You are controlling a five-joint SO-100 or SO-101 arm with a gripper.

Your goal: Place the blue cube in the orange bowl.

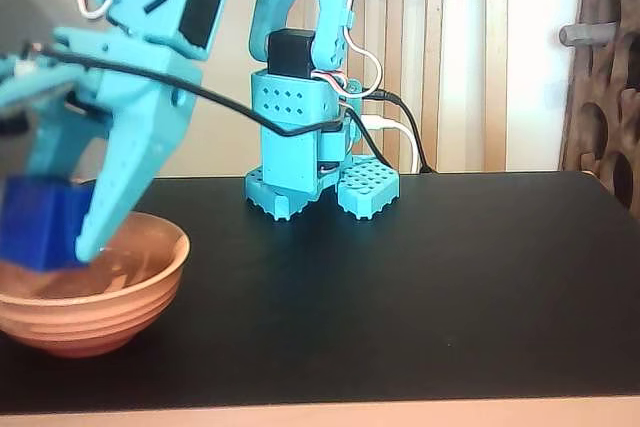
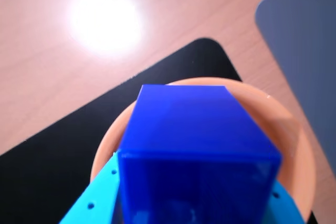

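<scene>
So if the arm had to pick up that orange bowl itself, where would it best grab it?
Probably at the rim, from above. The orange bowl is wide and shallow, far broader than the gripper opens, so one finger inside and one outside the thin edge seems the only hold. The right-hand rim in the fixed view is free; the blue cube hangs over the left.

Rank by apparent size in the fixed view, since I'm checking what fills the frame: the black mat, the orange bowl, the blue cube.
1. black mat, widest by far.
2. orange bowl, partly cut off at the left edge.
3. blue cube, smallest, held in the gripper over the bowl; also cut off at the edge.
</scene>
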